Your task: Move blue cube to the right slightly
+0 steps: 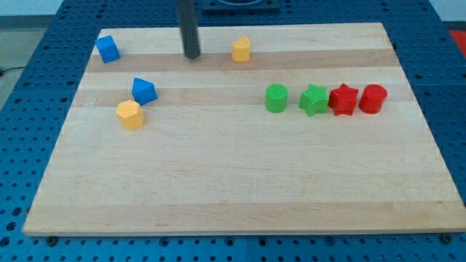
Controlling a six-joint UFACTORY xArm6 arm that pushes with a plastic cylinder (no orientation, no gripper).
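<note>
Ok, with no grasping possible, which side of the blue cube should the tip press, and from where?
Press the middle of the blue cube's left side, coming from the view's left. Since my tip stands to the cube's right, it would probably need to circle round first. The cube looks slightly turned, so a centred contact should limit spinning.
</note>
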